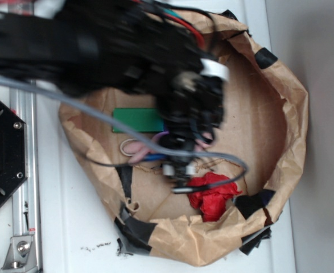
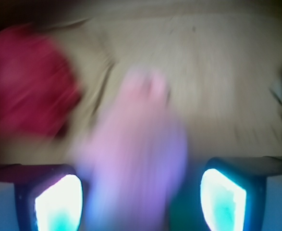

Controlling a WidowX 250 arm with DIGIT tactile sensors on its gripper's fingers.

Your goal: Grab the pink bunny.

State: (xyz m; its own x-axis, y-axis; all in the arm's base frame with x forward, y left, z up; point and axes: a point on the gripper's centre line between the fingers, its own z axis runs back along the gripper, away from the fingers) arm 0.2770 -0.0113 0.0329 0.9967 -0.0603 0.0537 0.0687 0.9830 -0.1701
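Note:
The pink bunny (image 1: 136, 149) lies on the brown paper floor of the bag, mostly hidden under my arm in the exterior view. In the wrist view it is a blurred pink-violet shape (image 2: 136, 144) that runs between my two fingers. My gripper (image 1: 180, 168) hangs low over it. In the wrist view the gripper (image 2: 141, 202) has its jaws wide apart. The left finger is near the bunny's side. A gap shows between the bunny and the right finger. I cannot tell whether either finger touches it.
A crumpled red cloth (image 1: 213, 193) lies just right of the gripper, and it shows at the left of the wrist view (image 2: 25, 86). A green block (image 1: 138, 120) lies behind the bunny. The brown paper bag's raised rim (image 1: 295, 114) rings the area. A black base plate (image 1: 1, 153) is at the left.

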